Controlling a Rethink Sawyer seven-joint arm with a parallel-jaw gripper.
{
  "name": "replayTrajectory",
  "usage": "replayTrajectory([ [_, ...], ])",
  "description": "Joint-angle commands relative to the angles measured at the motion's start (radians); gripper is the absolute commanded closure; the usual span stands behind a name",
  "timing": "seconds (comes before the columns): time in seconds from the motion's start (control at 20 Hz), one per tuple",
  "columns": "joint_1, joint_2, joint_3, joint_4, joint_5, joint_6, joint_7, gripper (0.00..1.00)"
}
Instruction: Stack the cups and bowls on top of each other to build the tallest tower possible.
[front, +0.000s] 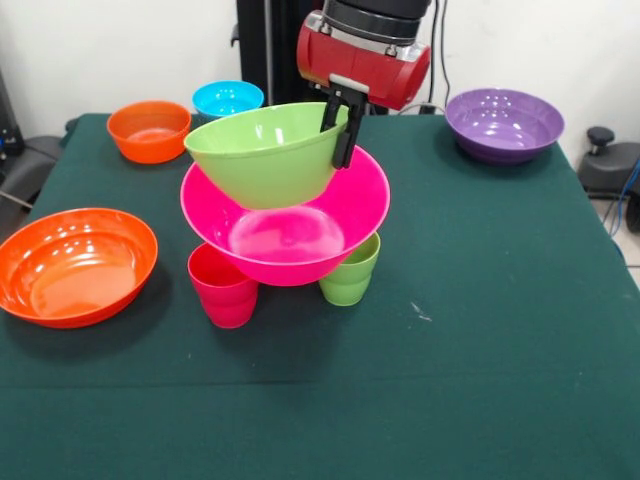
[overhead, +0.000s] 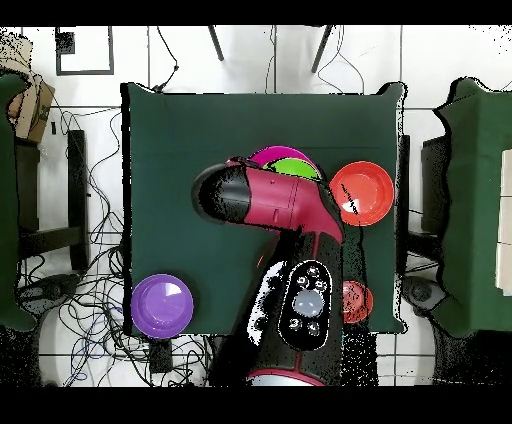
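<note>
My gripper (front: 342, 125) is shut on the right rim of the green bowl (front: 265, 155), one finger inside and one outside. The green bowl hangs tilted, its bottom down inside the large pink bowl (front: 290, 240). I cannot tell if they touch. The pink bowl rests on upright cups: the magenta-red cup (front: 224, 290) at front left and the light green cup (front: 350, 275) at right. The orange cup is hidden. In the overhead view the arm (overhead: 275, 200) covers the stack, leaving only slivers of the pink bowl (overhead: 262, 155) and green bowl (overhead: 295, 167).
A wide orange bowl (front: 75, 265) (overhead: 361, 192) lies at the table's left. A smaller orange bowl (front: 149, 130) (overhead: 356, 300) and a small blue bowl (front: 228, 98) stand at the far left. The purple bowl (front: 503, 123) (overhead: 161, 303) stands at the far right. The table (front: 480, 320) is dark green.
</note>
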Motion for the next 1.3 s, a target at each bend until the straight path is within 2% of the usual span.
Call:
replayTrajectory([
  [0.05, 0.013, 0.025, 0.065, 0.069, 0.018, -0.075, 0.160, 1.00],
  [0.4, 0.021, 0.017, 0.056, 0.075, 0.018, -0.068, 0.164, 1.00],
  [0.45, 0.020, 0.018, 0.055, 0.072, 0.015, -0.064, 0.158, 0.00],
  [0.7, 0.012, 0.010, 0.064, 0.069, 0.017, -0.070, 0.148, 0.00],
  [1.0, -0.003, -0.012, 0.075, 0.079, 0.019, -0.023, 0.118, 0.00],
  [1.3, -0.018, -0.076, 0.077, 0.127, 0.023, 0.003, 0.095, 0.00],
])
